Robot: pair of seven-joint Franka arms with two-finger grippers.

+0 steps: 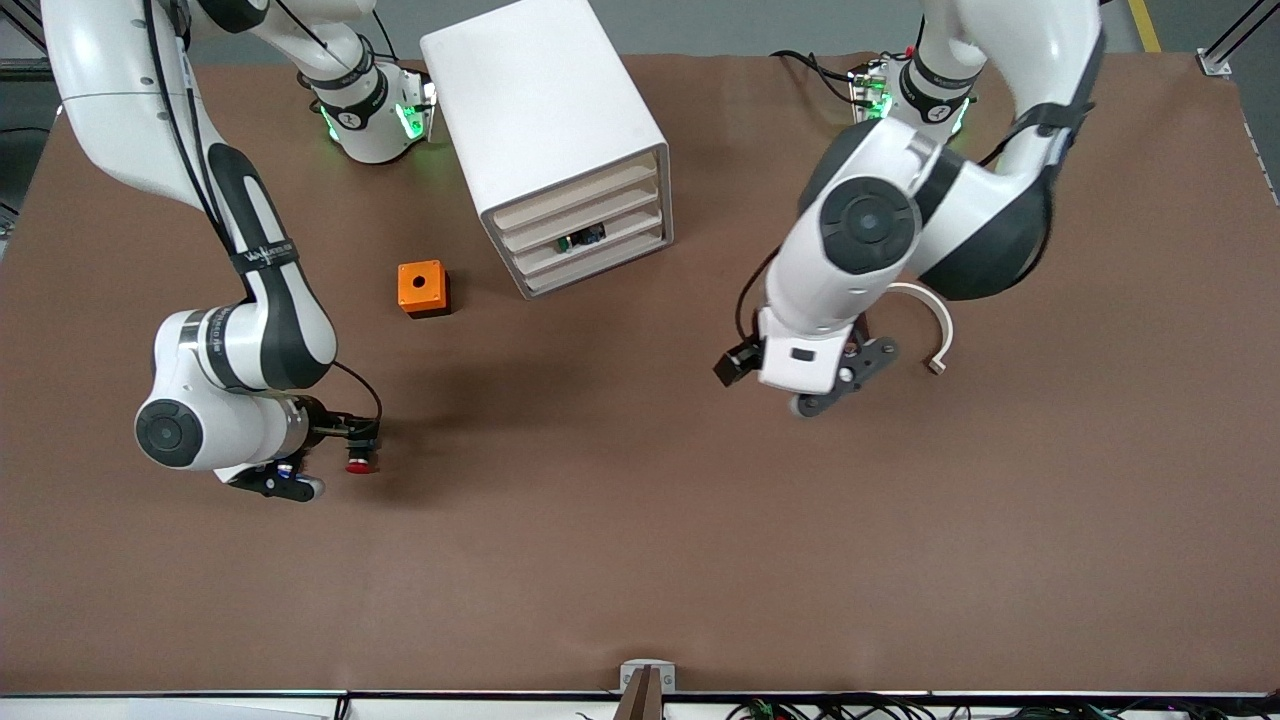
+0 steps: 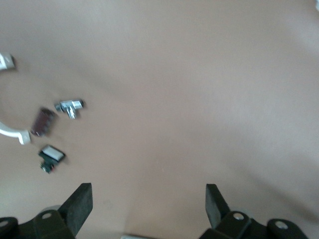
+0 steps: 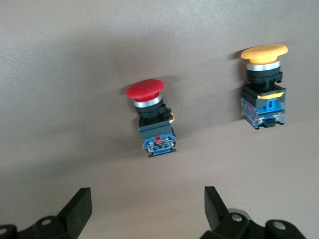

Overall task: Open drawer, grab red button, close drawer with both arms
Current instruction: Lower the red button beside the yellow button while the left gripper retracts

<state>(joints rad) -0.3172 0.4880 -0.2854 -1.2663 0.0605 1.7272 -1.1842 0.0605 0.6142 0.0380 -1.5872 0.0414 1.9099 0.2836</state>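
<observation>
Taking the front view as a clock face centred on the white cabinet (image 1: pixel 560 140), the red-capped button (image 1: pixel 360 462) sits out at about seven o'clock, on the bare brown table (image 1: pixel 640 560) and not in any drawer. It appears to lie on its side, with a yellow-capped button (image 3: pixel 263 84) just beside it and apart from it.

The right gripper (image 1: pixel 292 482) hangs low over the table right next to the red one, its fingers spread wide with nothing between them. The left gripper (image 1: pixel 848 385) hovers at about four o'clock from the cabinet, also spread and empty, beside a curved white piece (image 1: pixel 940 335); that arm is on the move.

The drawer (image 1: pixel 585 212), second from the top, seems pushed in level with its neighbours, though I cannot tell if it is fully home. An orange box (image 1: pixel 422 288) stands at about eight o'clock, close to the cabinet.

By my reckoning the fetching is done and the task is near its end. Next I'd want the drawer front checked and, if proud, pressed flush squarely with both arms.
</observation>
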